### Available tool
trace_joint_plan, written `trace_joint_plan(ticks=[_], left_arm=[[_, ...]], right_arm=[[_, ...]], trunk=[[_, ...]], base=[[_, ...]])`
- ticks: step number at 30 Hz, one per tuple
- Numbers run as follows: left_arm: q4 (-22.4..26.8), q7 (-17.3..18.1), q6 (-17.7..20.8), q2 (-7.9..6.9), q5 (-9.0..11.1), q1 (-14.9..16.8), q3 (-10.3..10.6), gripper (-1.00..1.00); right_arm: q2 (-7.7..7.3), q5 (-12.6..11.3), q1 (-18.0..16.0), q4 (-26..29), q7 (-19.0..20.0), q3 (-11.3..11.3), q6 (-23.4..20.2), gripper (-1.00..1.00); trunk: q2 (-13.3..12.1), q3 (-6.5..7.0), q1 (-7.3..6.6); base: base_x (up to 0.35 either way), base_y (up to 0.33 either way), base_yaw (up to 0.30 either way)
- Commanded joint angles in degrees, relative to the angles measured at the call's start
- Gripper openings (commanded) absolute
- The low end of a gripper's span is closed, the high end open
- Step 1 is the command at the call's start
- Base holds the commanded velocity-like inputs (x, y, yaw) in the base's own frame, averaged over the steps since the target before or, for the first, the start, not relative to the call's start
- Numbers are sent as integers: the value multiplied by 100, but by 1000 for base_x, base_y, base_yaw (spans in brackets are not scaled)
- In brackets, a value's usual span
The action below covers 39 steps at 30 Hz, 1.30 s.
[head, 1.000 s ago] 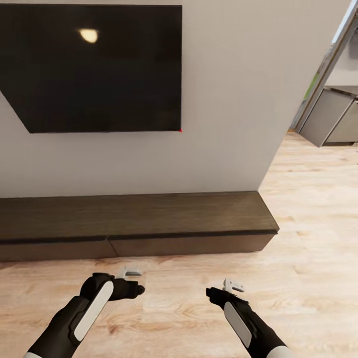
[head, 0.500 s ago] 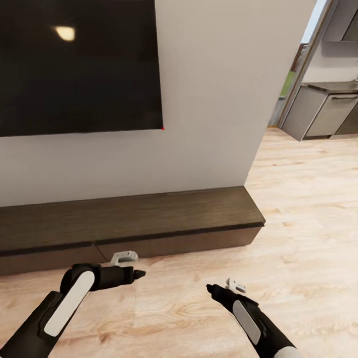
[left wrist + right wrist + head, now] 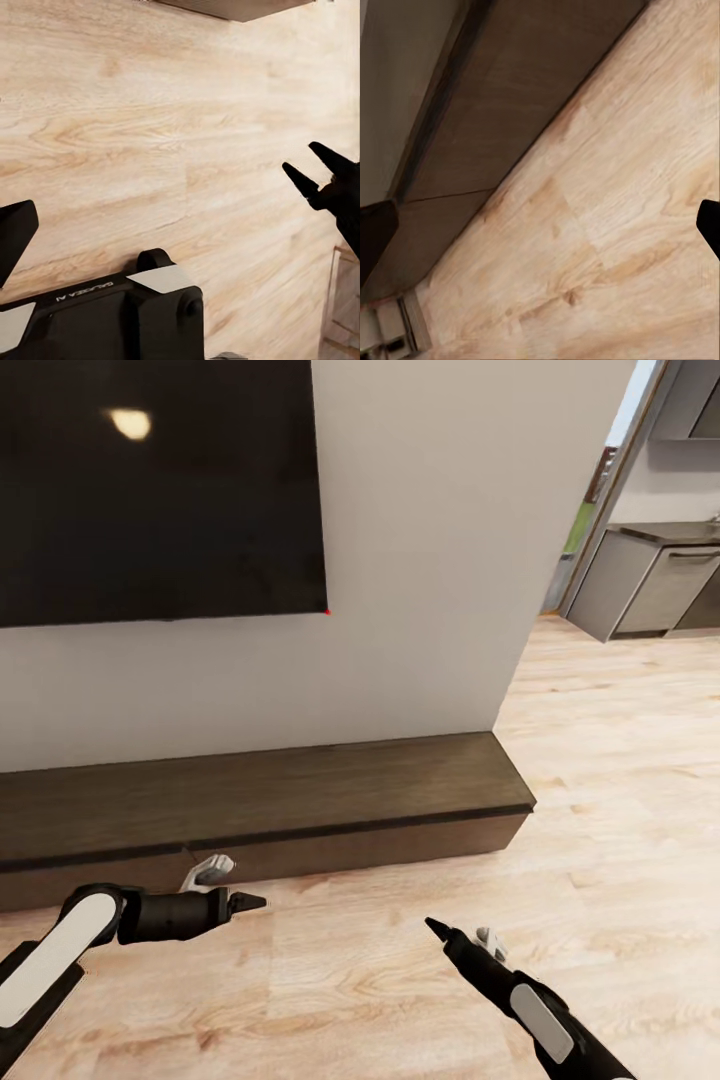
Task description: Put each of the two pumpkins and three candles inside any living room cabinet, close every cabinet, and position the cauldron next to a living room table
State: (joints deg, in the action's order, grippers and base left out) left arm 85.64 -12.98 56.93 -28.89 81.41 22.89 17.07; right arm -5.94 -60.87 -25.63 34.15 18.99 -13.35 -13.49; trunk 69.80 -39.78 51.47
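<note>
Head view: empty-handed end effectors, grip unclear, hover before closed cabinet (image 3: 300, 800) beneath television (image 3: 160, 490).

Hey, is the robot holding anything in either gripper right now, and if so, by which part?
Nothing is held. The left gripper and right gripper both hang empty above the light wooden floor.

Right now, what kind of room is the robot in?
Most likely a living room: a large dark wall-mounted screen hangs above a long, low dark-brown cabinet on a light wood floor. Grey kitchen cupboards show through the opening at right.
</note>
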Motion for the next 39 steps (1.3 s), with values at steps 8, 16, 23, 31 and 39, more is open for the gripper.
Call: trace_joint_plan(ticks=[8, 16, 23, 31, 39], left_arm=[[-9, -48, 1, -223, 503, 5, -23, 100], [-34, -47, -6, -232, 539, 5, -34, 100], [-34, -47, -6, -231, 574, 5, -29, 100], [-15, -46, -6, -231, 582, 5, -6, 100], [-13, -39, -6, -231, 586, 5, -2, 100]], right_arm=[[35, -642, -3, -112, 152, -18, 1299, 100], [46, -1588, -25, -99, 183, -32, 1466, 100], [41, -1661, -54, -98, 187, -55, 1889, 100], [13, -1666, -56, -37, 460, -46, 1219, 100], [3, -1670, -56, -54, 976, -22, 849, 100]], trunk=[[325, -149, 176], [646, -292, 352], [927, -418, 506], [1248, -562, 682], [1569, -705, 857]], base=[[0, 0, 0], [0, 0, 0], [0, 0, 0], [0, 0, 0], [0, 0, 0]])
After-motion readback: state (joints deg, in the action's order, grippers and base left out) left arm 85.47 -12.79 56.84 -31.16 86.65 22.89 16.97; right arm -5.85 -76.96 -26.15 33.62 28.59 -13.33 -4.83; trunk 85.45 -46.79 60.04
